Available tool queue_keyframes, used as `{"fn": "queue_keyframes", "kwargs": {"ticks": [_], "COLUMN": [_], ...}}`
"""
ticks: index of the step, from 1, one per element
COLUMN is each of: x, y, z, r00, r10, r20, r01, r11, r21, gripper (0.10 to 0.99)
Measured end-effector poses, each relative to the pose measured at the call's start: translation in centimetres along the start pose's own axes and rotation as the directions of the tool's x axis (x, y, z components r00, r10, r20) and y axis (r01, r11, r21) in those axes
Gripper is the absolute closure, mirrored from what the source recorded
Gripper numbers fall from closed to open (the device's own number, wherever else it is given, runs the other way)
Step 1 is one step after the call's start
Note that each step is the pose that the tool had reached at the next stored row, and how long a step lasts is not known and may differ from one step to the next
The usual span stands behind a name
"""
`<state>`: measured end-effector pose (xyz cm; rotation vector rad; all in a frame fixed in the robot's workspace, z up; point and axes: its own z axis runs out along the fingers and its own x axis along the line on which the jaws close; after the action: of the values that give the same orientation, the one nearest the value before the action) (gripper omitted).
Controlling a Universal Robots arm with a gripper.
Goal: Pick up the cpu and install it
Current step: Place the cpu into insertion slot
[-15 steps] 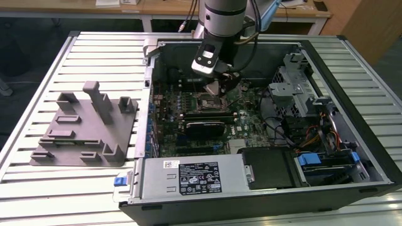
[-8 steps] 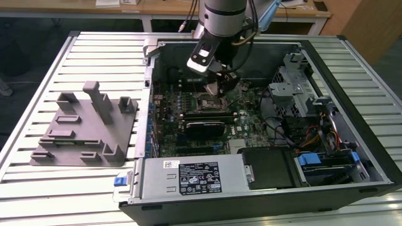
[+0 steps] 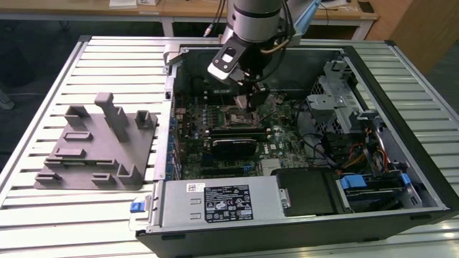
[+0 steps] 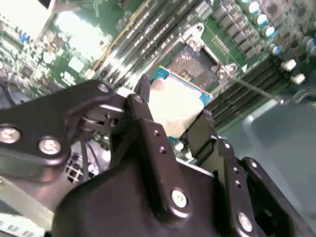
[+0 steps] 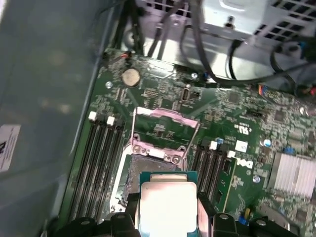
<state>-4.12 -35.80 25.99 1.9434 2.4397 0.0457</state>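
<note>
While the gripper (image 4: 174, 98) pinches the cpu (image 5: 168, 205) by two edges, it hangs above the socket (image 5: 148, 165) (load frame (image 5: 165, 129) raised)

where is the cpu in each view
Exterior view: too small to tell apart, at the tip of the end effector over the socket.
Second wrist view: the cpu is the pale square clamped between the end effector's fingers, beside the socket.
First wrist view: same pale square between the fingers, close to the socket.
Shared landmark: the open socket.
</note>
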Motion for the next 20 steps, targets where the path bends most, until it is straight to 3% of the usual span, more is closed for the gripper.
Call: {"fn": "queue_keyframes", "kwargs": {"ticks": [4, 8, 12, 20], "x": [0.0, 0.02, 0.19, 0.65], "y": [0.0, -0.03, -0.08, -0.38], "z": [0.11, 0.41, 1.22, 2.44], "r00": [0.9974, 0.9908, 0.9875, 0.9873], "r10": [0.072, 0.136, 0.157, 0.158], "r20": [0.0025, 0.0049, 0.0058, 0.0059], "r01": [-0.072, -0.136, -0.157, -0.158], "r11": [0.9974, 0.9908, 0.9875, 0.9874], "r21": [0.0, 0.0, -0.001, 0.0], "gripper": [0.545, 0.545, 0.545, 0.545]}}
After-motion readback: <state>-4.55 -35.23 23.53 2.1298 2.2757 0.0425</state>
